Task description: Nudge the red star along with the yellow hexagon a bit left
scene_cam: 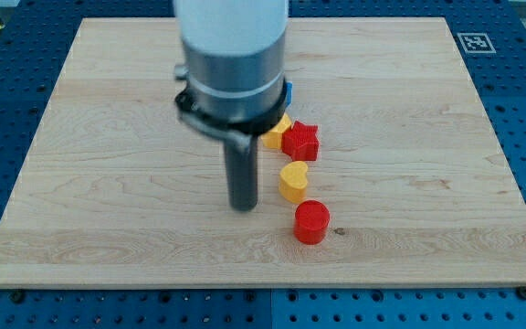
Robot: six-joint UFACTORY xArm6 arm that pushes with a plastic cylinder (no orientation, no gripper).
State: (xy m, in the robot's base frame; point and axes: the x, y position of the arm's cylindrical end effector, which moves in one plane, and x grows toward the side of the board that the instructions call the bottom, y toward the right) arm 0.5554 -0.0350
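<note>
The red star point(301, 140) lies just right of the board's middle. The yellow hexagon point(275, 135) touches its left side and is partly hidden behind the arm. My tip point(244, 206) rests on the board below and to the left of both, about a block's width left of the yellow heart point(292, 181). The tip touches no block.
A red cylinder point(311, 222) lies below the yellow heart. A sliver of a blue block point(290, 91) shows at the arm's right edge. The wooden board point(108, 183) sits on a blue pegboard table, with a marker tag point(475, 42) at the top right corner.
</note>
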